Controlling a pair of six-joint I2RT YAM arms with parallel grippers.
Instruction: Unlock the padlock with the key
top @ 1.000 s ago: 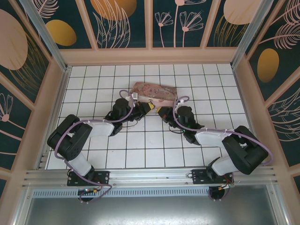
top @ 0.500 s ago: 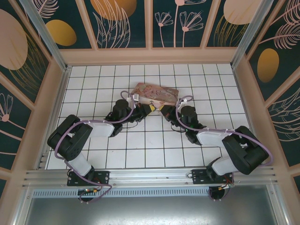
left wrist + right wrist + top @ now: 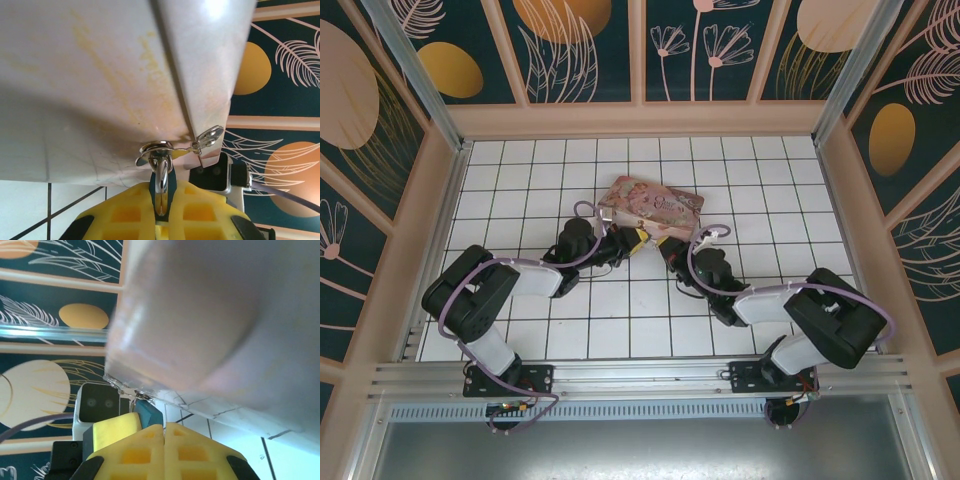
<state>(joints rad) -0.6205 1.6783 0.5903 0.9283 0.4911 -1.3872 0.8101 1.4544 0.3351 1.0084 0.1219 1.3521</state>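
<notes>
Unlock pending: padlock (image 3: 161,175) hangs closed on the pink tin (image 3: 655,200) hasp.
Left gripper (image 3: 161,192) jaws clamped on padlock; right gripper (image 3: 163,427) jaws shut, key not discernible. Insertion and turn remain.

Tin (image 3: 655,200) crowds left pincer (image 3: 161,197), right pincer (image 3: 164,432); floor (image 3: 720,160) behind seemingly open.

black arms (image 3: 470,300) with white links, trailing purple cables (image 3: 30,424), ending in yellow grid-moulded fingers (image 3: 125,215).

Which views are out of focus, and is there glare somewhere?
Right wrist view: the pink tin is heavily blurred. Left wrist view: the tin is soft with glare at top, the padlock shackle sharper. Top external view: sharp, evenly lit.
</notes>
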